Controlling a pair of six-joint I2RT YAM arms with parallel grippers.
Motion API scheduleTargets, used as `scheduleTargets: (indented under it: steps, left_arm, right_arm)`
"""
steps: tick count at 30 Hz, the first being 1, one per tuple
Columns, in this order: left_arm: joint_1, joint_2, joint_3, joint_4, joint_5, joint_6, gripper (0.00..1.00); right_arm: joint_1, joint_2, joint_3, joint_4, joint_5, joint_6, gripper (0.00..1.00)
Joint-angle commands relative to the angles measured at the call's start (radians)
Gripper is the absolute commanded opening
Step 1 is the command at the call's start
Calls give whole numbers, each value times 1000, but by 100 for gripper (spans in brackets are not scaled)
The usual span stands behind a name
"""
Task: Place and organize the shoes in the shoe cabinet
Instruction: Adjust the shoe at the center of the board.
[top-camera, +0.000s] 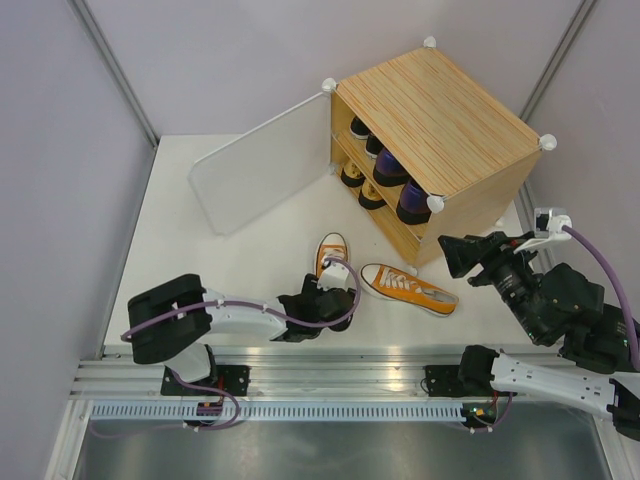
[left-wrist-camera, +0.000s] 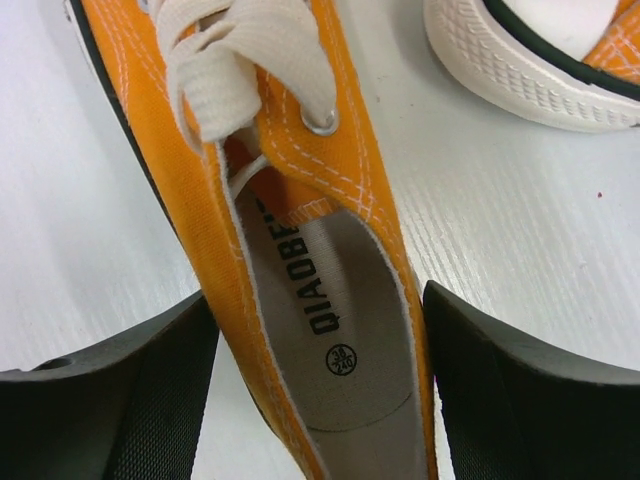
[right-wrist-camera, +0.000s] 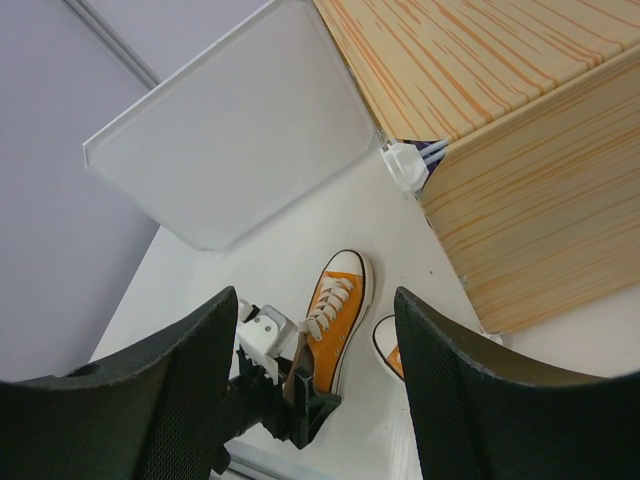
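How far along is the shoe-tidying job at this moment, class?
Done: black sneakers, purple loafers and gold pumps sit inside the open shoe cabinet. In hand: the left gripper, jaws closed, grips the heel of one orange sneaker on the table. Left: shelve it, then the second orange sneaker beside it. The right gripper hovers open, empty.

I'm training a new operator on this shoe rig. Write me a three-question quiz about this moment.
1. True or false: the white translucent panel door of the light striped-grain wooden shoe cabinet is shut.
2. How many orange canvas sneakers with white soles lie on the white table outside it?
3. The left gripper grips: A) the door's edge B) one orange sneaker's heel C) nothing.
Key: 1 false; 2 two; 3 B.
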Motion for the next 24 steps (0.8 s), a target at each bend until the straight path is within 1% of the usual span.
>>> scheduleTargets:
  steps: [1, 2, 3, 4, 5, 7, 8, 9, 10, 11, 12, 15, 17, 19, 22, 24]
  left_arm:
    - [-7, -30, -31, 132, 181, 197, 32]
    - [-7, -43, -39, 172, 210, 223, 31]
    - [-7, -51, -44, 185, 266, 243, 31]
    - [-7, -57, -45, 188, 291, 277, 29]
    - [-9, -65, -44, 192, 354, 295, 28]
    - [-9, -73, -38, 196, 423, 355, 28]
    - [-9, -76, -37, 193, 446, 366, 30]
    - [-9, -83, -39, 182, 472, 375, 35]
    - [-9, -89, -38, 170, 471, 377, 47]
    - [-9, -96, -39, 160, 459, 372, 53]
    - [-9, -109, -45, 139, 427, 365, 68]
    - [-6, -140, -56, 85, 330, 294, 84]
    - [-3, -152, -59, 68, 298, 231, 89]
    - [-3, -166, -68, 73, 295, 167, 93]
    - [-4, -146, -71, 82, 276, 80, 95]
    - [-6, -128, -70, 87, 256, 47, 95]
  right_arm:
    - [0, -5, -10, -4, 32, -22, 68]
    - [1, -5, -10, -4, 35, -23, 69]
    - [1, -2, -10, -4, 32, -22, 69]
    - [1, -4, -10, -4, 37, -25, 69]
    - [1, -4, -10, -4, 38, -25, 69]
    - [0, -7, -10, -4, 44, -28, 69]
    - [0, -5, -10, -5, 44, -31, 69]
    - [0, -7, -11, -4, 44, -32, 69]
    - [0, -9, -10, -4, 47, -32, 69]
    - [0, -9, -10, -4, 47, -35, 69]
    - [0, -10, -11, -4, 47, -37, 69]
    - [0, -15, -11, -4, 49, -42, 70]
    - [1, -16, -14, -4, 50, -42, 70]
    - [1, -19, -16, -4, 50, -42, 70]
    - [0, -25, -16, -2, 52, -42, 70]
    - [1, -30, -15, -4, 53, -43, 70]
